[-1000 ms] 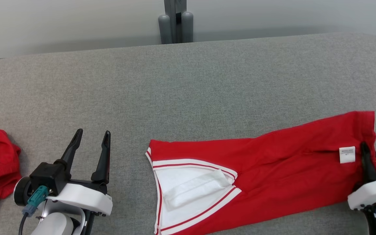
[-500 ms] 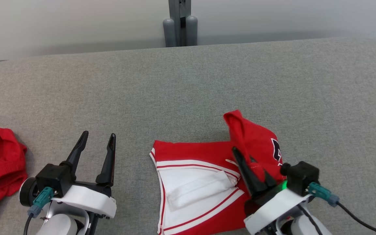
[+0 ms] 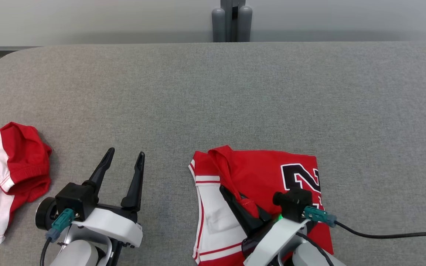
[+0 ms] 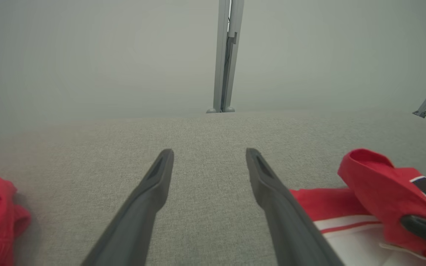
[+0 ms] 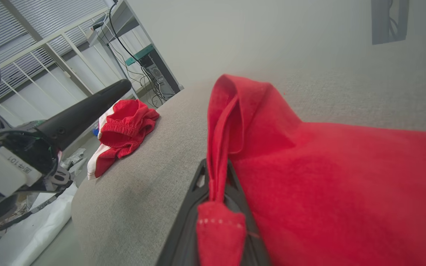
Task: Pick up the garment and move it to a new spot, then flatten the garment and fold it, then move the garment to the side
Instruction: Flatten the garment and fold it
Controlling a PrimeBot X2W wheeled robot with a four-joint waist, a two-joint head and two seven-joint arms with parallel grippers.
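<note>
Garment (image 3: 261,173): a red jersey piece folded over on itself, lying on the grey padded table (image 3: 213,92) at the near edge, right of centre in the head view. Its far edge runs straight across the table from left to right. Its near end is cut off by the frame and covered by the right arm, so I cannot tell which way its long axis runs. The upper layer is plain red on the left and carries a large black numeral outlined in white (image 3: 299,177) on the right, lying on its side. Along the left edge a white panel (image 3: 216,218) with thin red stripes shows from under the red layer.

A narrow doubled band of red cloth rises from the far-left corner and slants back toward the near right, into the right gripper (image 3: 231,195). The right wrist view shows those jaws closed on the band, the garment (image 5: 327,166) spreading away to the right of the right gripper (image 5: 216,177).

The left gripper (image 3: 126,152) hangs over bare table, left of the garment and apart from it, jaws spread wide with nothing between them; its wrist view has the left gripper (image 4: 209,151) pointing at the far edge, the garment (image 4: 379,181) off to its right.

A second red-and-white garment (image 3: 9,166) lies crumpled at the table's left edge
</note>
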